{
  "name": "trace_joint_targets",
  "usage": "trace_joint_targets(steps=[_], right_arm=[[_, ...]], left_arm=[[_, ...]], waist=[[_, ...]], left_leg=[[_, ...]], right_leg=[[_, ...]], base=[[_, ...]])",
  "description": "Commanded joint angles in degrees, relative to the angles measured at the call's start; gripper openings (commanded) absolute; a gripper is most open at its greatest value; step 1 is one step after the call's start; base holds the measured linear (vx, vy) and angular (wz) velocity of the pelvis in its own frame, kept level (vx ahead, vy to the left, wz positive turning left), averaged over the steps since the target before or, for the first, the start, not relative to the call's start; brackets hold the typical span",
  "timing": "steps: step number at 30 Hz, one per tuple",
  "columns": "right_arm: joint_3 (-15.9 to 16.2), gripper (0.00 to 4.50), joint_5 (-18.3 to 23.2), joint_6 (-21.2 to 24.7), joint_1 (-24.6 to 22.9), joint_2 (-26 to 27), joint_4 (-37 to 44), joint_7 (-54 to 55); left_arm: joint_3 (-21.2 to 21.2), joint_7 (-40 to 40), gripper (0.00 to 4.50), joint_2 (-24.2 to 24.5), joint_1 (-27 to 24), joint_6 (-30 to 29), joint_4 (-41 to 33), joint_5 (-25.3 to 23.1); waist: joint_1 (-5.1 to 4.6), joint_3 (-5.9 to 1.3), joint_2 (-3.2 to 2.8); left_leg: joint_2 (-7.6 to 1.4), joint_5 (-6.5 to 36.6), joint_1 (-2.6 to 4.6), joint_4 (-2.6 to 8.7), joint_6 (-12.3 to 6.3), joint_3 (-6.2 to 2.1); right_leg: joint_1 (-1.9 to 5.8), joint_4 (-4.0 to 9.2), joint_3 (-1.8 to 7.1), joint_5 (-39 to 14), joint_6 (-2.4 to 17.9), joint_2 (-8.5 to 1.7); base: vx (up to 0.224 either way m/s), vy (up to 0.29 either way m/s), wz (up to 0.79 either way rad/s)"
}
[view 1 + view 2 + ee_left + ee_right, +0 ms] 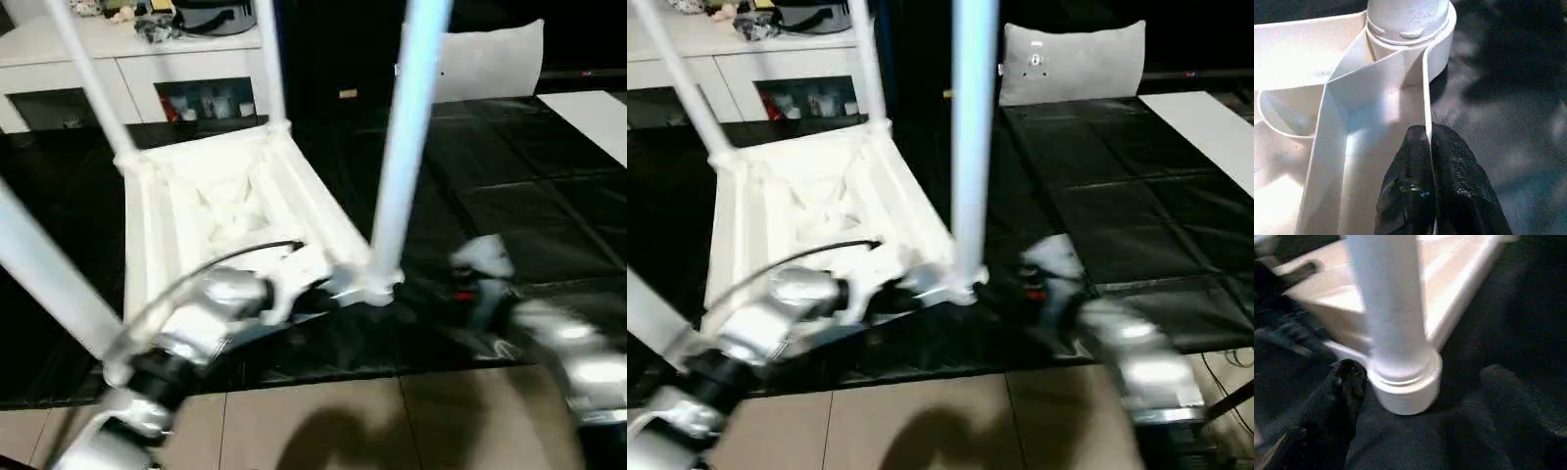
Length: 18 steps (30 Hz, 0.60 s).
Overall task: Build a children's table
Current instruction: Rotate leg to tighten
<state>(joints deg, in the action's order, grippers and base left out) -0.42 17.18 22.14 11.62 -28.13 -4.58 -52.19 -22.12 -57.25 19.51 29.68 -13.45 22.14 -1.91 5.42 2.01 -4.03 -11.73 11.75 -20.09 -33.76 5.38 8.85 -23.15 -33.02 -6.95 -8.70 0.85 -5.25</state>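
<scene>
- Children's table (225,211) is lying upside down on the black-covered table top (509,206), ribbed underside facing you, with round white legs rising from its corner sockets; the near leg (407,137) is standing in the socket closest to your right arm.
- Left gripper (1429,147): you are pinching the thin side rim of the top beside that socket, fingers (1410,186) closed on the wall.
- Right gripper (1420,382): your fingers (1332,401) are standing wide apart on either side of the leg's base collar, gripping nothing.
- Handling, as a judgement: the moulded plastic is looking light, stiff and smooth, so it is likely sliding easily on the cover and slipping under a loose pinch.
- Where to hold: you are best gripping the rim or a rib near a corner socket, or a leg low down by its collar; high on the taper, the leg is offering leverage that may be straining the joint.
</scene>
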Motion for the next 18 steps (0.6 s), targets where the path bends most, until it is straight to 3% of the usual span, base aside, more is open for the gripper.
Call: trace_joint_targets(steps=[1,9,18], right_arm=[[2.0,3.84,1.0,-0.8,1.4,-1.2,0.9,-4.7],[5.6,3.25,0.6,-3.4,4.7,-2.4,-3.4,-11.7],[8.3,2.53,1.7,-2.4,6.3,-1.5,-5.3,-16.3]], left_arm=[[-1.6,-3.2,0.00,1.2,0.0,2.6,-1.0,-0.5],[-4.2,-12.8,0.00,5.0,-1.1,3.3,-4.2,1.5],[-4.3,-13.4,0.00,5.2,-1.1,3.3,-4.0,1.5]], waist=[[0.43,-3.19,1.22],[1.68,-3.38,1.22],[2.70,-3.45,1.23]], left_leg=[[-0.73,10.1,-0.68,3.82,-5.36,0.22],[-1.34,8.1,-0.39,3.81,-5.11,0.33],[-1.36,8.0,-0.36,3.73,-4.64,0.41]], right_leg=[[3.33,4.68,2.48,-23.9,5.5,-3.17],[3.16,3.73,2.92,-19.5,8.8,-3.38],[3.32,3.52,3.01,-18.6,9.0,-3.39]], base=[[0.000,0.000,0.00],[0.000,0.000,0.00],[0.000,0.000,0.00]])
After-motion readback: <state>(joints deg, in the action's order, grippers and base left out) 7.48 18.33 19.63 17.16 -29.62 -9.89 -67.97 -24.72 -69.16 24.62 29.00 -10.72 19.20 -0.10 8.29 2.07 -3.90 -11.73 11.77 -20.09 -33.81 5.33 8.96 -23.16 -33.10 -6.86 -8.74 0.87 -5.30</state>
